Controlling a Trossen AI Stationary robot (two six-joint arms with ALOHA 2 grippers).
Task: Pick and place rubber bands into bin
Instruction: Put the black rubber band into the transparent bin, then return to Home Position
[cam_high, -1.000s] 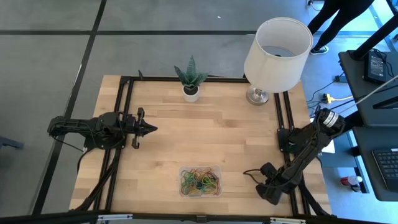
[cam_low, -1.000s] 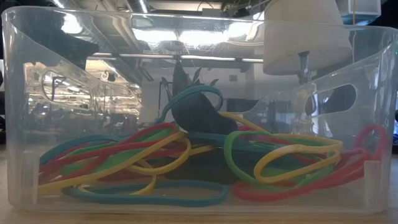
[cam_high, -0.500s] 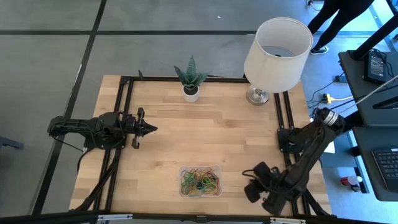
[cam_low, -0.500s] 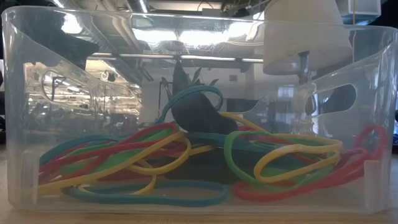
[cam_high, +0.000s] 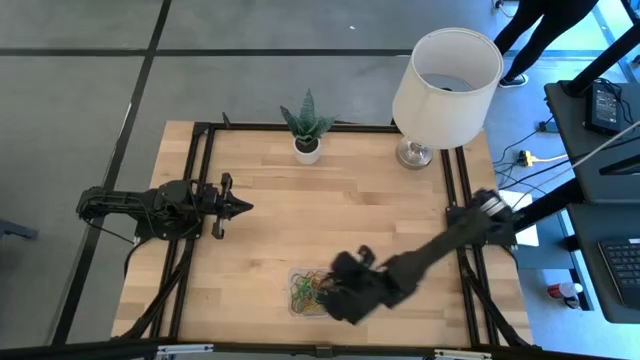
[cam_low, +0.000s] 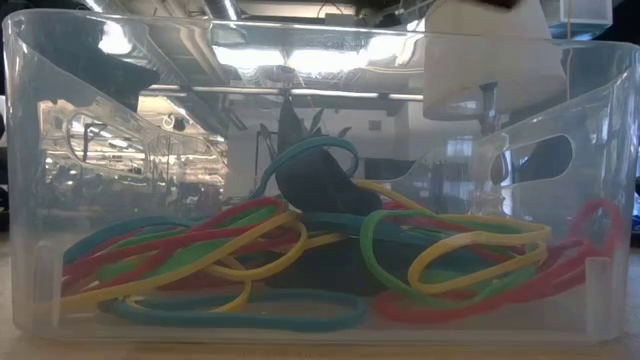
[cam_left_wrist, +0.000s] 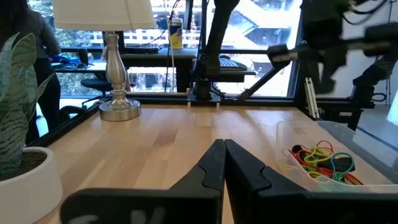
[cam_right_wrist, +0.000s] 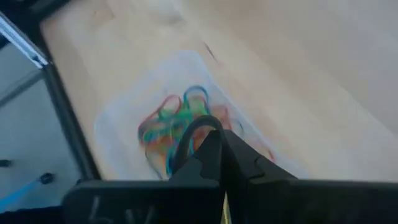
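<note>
The bin (cam_high: 303, 291), a clear shallow tray, sits near the table's front edge with several coloured rubber bands (cam_low: 300, 260) lying tangled on its floor. They also show in the right wrist view as rubber bands (cam_right_wrist: 168, 134). My right gripper (cam_high: 338, 290) hovers over the bin's right half, slanting down, shut on a black rubber band (cam_right_wrist: 189, 134). My left gripper (cam_high: 246, 207) rests shut at the table's left side, pointing level toward the right, and touches nothing. My right gripper pinches a black rubber band between its two fingertips (cam_right_wrist: 214, 146). The band's free loop (cam_right_wrist: 196, 121) curves out beside the tips. The fingers come slanting down from the table's right. The band is lifted clear, above the bands in the bin.
A small white pot with a green plant (cam_high: 307, 135) and a lamp with a white shade (cam_high: 445, 85) stand along the far edge. Black rails (cam_high: 205, 180) run along the table's sides. Bare wood lies between the bin and the plant.
My right gripper has swung from the table's front right corner toward the left, risen and turned, and now hangs over the bin. The bands in the bin have stayed where they were.
</note>
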